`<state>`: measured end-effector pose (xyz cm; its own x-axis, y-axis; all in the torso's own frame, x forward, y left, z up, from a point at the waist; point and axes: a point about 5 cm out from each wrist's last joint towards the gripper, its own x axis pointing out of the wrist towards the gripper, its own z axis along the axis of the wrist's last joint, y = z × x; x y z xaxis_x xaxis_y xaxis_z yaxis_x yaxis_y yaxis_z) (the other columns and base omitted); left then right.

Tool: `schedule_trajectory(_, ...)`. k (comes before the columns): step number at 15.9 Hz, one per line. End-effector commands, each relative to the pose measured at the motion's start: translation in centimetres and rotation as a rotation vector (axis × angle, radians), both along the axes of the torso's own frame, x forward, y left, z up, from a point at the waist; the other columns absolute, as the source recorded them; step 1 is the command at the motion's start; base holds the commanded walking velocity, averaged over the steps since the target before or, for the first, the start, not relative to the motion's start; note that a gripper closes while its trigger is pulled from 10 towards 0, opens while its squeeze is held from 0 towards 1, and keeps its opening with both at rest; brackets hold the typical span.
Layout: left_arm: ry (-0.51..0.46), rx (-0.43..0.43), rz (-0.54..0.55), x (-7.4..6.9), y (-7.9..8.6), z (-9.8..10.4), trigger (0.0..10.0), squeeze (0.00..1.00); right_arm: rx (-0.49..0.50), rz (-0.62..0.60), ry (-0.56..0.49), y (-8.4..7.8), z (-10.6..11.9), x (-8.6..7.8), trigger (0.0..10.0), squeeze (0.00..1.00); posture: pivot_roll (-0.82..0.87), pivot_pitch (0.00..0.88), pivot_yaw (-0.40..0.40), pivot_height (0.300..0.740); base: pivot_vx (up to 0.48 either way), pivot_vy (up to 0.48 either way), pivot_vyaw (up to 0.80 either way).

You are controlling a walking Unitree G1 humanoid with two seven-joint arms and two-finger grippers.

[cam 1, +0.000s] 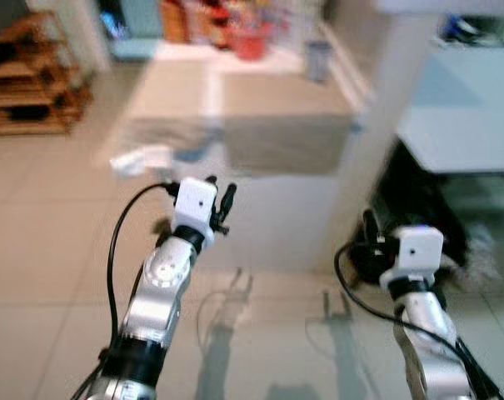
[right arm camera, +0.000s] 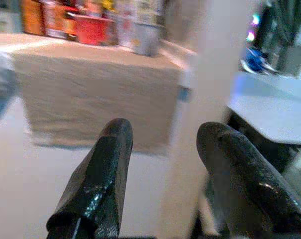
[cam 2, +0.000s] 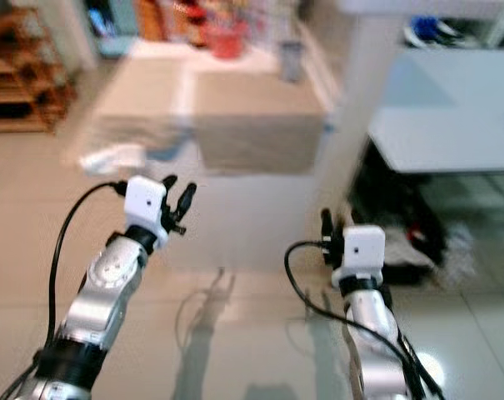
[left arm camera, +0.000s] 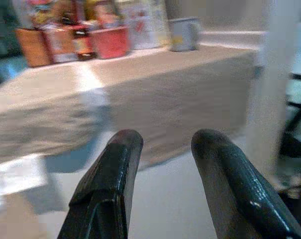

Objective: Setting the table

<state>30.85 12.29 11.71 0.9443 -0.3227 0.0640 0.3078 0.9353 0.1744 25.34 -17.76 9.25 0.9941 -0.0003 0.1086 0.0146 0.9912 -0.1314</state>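
A table with a beige cloth [cam 1: 268,108] stands ahead, blurred. At its far end are a red container [cam 1: 250,40], several boxes and a grey cup [cam 1: 318,60]. My left gripper [cam 1: 221,188] is raised short of the table's near edge, open and empty; the left wrist view has its fingers [left arm camera: 115,169] apart and pointing at the cloth [left arm camera: 155,84]. My right gripper [cam 2: 326,227] is held up further right, near a pale pillar [cam 1: 376,125]. It is open and empty, with its fingers [right arm camera: 108,159] spread in the right wrist view.
A wooden shelf [cam 1: 27,83] stands at the far left. At the table's near left corner lies a white object [cam 1: 139,158]. Right of the pillar a pale blue-grey table [cam 1: 460,125] has dark clutter [cam 1: 418,200] beneath it. Tiled floor [cam 1: 52,250] lies around me.
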Motion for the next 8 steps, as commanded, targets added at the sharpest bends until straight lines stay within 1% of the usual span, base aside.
schedule_trajectory(1, 0.004, 0.026, 0.008, 0.15, 0.52, -0.12, 10.0, 0.00, 0.003, 0.017, -0.009, 0.56, 0.15, 0.20, 10.0, 0.00, -0.01, 0.000, 0.011, 0.740, 0.360, 0.319, 0.00)
schedule_trajectory(4, -0.001, 0.040, -0.001, 0.20, 0.41, -0.08, 10.0, 0.00, -0.002, 0.017, -0.009, 0.57, 0.05, 0.51, 10.0, 0.00, -0.01, 0.000, 0.008, 0.740, 0.385, 0.285, 0.00)
schedule_trajectory(8, -0.012, 0.051, -0.016, 0.24, 0.12, 0.04, 10.0, 0.00, 0.000, 0.020, -0.008, 0.98, 0.00, 0.59, 10.0, 0.00, 0.00, 0.000, 0.009, 0.740, 0.469, 0.000, 0.00)
